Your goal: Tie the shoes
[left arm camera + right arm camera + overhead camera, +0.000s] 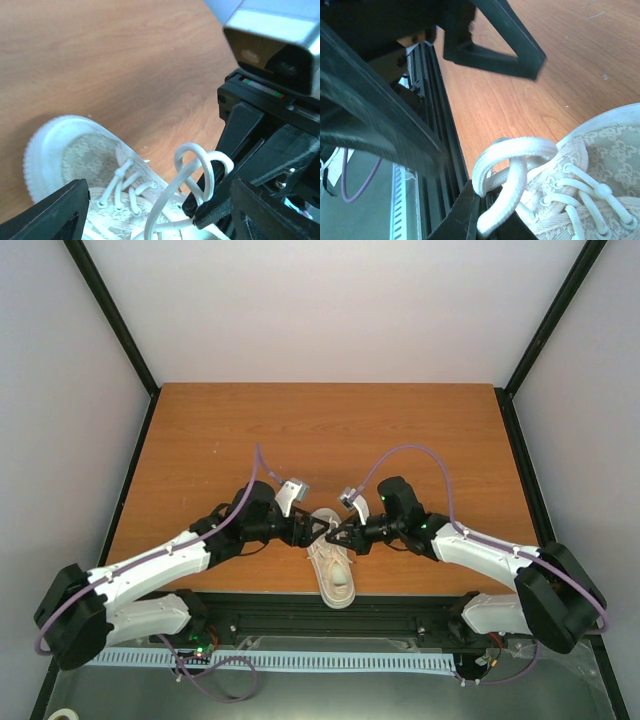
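From above, the small cream low-top sneaker with a pale sole [336, 582] lies at the bottom centre of the orange-brown wooden table [300, 430], close to the near edge. The left gripper [316, 530] and the right gripper [341, 534] meet over its upper end. No finished bow shows from here; the laces are too fine to read.

The left wrist view is clearer. The sneaker's rounded toe [60, 155] fills the lower left, its thin white lacing threaded through the eyelets. A white lace loop [197, 162] stands up right of centre. The left gripper [160, 202] is spread wide, its black fingers [55, 217] at the two bottom corners of the frame, touching nothing that I can see. The right gripper [198, 212] comes in from the right with its tips pressed together on the foot of that loop.

In the right wrist view the lace loop [515, 157] curls up at lower centre and the right gripper [479, 212] pinches its strand at the bottom edge. The sneaker's lace-patterned upper [605, 165] sits lower right. One left-gripper finger [492, 50] hangs at the top, apart from the lace.

My reading: one loop is formed and held — the knot itself is not yet made, so most of the tying is left.
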You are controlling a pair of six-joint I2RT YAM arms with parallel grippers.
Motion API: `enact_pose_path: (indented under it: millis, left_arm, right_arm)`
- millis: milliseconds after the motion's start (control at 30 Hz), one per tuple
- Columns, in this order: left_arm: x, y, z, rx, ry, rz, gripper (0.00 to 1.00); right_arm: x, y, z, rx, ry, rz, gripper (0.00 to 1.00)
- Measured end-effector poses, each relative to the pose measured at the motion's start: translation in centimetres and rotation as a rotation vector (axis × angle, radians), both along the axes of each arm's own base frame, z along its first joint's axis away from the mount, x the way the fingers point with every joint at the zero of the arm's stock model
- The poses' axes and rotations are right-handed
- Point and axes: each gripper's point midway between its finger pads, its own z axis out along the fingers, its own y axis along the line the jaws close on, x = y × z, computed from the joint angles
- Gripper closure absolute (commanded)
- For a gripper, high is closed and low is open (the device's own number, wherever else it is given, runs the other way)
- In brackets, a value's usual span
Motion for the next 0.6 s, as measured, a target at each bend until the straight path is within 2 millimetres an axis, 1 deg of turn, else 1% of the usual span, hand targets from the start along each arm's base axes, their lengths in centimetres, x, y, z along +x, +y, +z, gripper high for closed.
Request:
enact_pose_path:
  millis: [133,233,267,300,367,500,600]
  left_arm:
    - [0.1,0.8,1.6,-0.011,-0.098,0.029,0.25]
    - [-0.9,0.3,2.1,-0.023,-0.165,-0.002,0.33]
    - [-1.5,0.0,2.1,-0.028,-0.186,-0.021,0.38]
    - [-1.8,-0.1,2.0,-0.030,-0.193,-0.033,0.43]
    - [-2.2,-0.3,1.4,-0.025,-0.202,-0.055,0.50]
    - [-2.2,-1.0,-0.3,0.010,-0.189,-0.090,0.55]
    - [-2.2,-1.3,-1.6,0.037,-0.175,-0.105,0.58]
  right_arm:
    - [0.5,-0.3,0.1,-0.008,0.024,-0.058,0.97]
    - [1.1,-0.5,-0.1,-0.019,0.051,-0.104,0.97]
    - [1.3,-0.5,-0.2,-0.023,0.062,-0.121,0.97]
    - [1.5,-0.6,-0.2,-0.026,0.070,-0.134,0.97]
    - [1.9,-0.8,-0.2,-0.029,0.095,-0.165,0.97]
    - [2.5,-1.2,-0.1,-0.027,0.136,-0.219,0.97]
    - [2.6,-1.3,-0.1,-0.026,0.161,-0.234,0.97]
